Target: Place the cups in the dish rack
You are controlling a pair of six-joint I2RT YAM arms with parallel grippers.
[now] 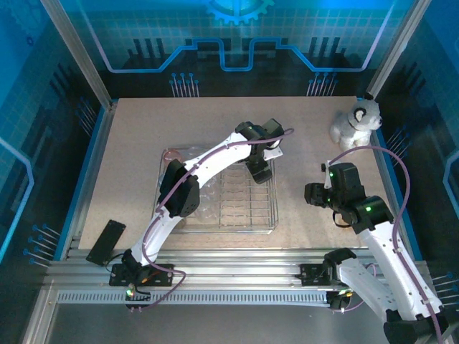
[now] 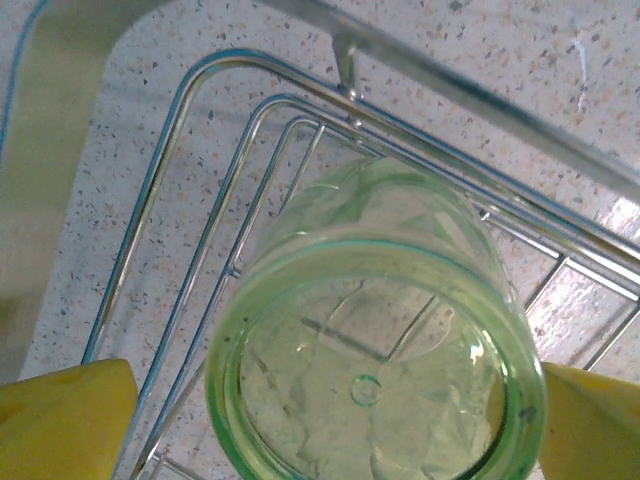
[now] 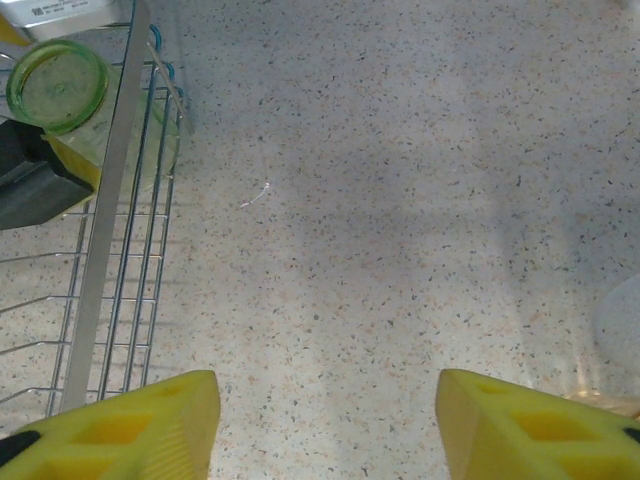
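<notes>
1. The left gripper is open around a green cup in the far right corner of the dish rack; a pink cup sits by the rack's far left corner.
2. The right gripper is partly open and holds nothing, over bare table.
3. A plush toy sits far off; a black flat thing lies near the left arm; no writing can be read.

This is a robot test cell in a lab: a speckled surface sits boxed in by aluminium framing rails, with blue circuit-patterned wall panels around it and two arms bolted to the near rail.
</notes>
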